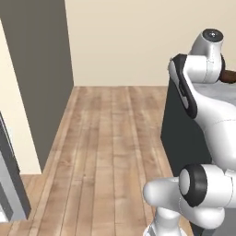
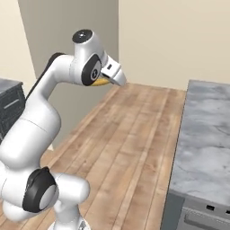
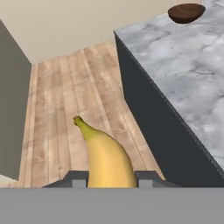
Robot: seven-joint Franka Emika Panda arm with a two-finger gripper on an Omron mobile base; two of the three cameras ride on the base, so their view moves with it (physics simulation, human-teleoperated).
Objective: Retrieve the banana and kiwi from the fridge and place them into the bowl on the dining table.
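A: Claw (image 3: 107, 181) state?
B: Clenched on the banana (image 3: 107, 159), which hangs over the floor beside the dining table's tabletop (image 3: 183, 74).
A: Bowl?
B: The bowl (image 3: 186, 13) sits at the far end. Keep the fruit above the edge, carry it right over, then release low so it doesn't bounce out.

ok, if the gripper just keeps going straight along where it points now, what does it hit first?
Probably the wooden plank floor. The gripper, shut on the curved yellow banana, aims at the boards beside the dark side of the grey-white marble dining table. Depth is unclear, but nothing else shows in that line.
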